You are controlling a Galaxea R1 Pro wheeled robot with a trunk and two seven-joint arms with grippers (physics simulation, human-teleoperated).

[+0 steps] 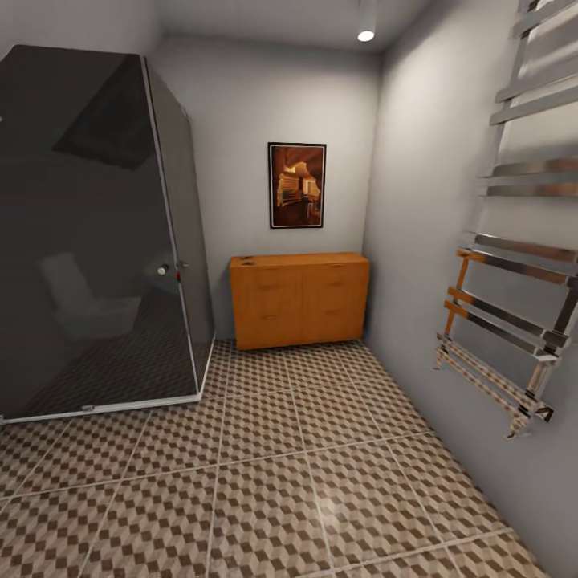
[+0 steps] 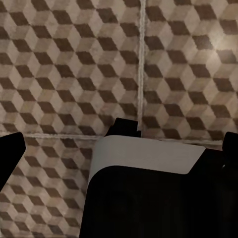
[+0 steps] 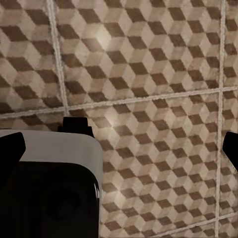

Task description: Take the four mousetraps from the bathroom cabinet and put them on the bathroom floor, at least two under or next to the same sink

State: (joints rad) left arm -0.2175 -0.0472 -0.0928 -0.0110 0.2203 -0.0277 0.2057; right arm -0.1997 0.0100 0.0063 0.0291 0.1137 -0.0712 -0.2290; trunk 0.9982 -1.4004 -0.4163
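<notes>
1. From the head view I had the cabinet [image 1: 299, 299] standing against the far wall, under a framed picture [image 1: 297, 185] and just beside the dark glass shower enclosure [image 1: 92, 233]; a small dark speck sat at the left end of its top, too small for me to call a mousetrap.
2. The bathroom floor [image 1: 265, 474] lay well open between me and the cabinet; a chrome towel rail [image 1: 514, 321] hung on the right wall.
3. Both wrist views looked down on tile; the left gripper [image 2: 124, 144] and the right gripper [image 3: 124, 144] each showed dark fingertips at opposite edges of the view, so I read both pairs as spread apart with nothing held.
4. I judged this the approach step, no trap yet fetched; the next move called for driving up to the cabinet, then finding the traps.
</notes>
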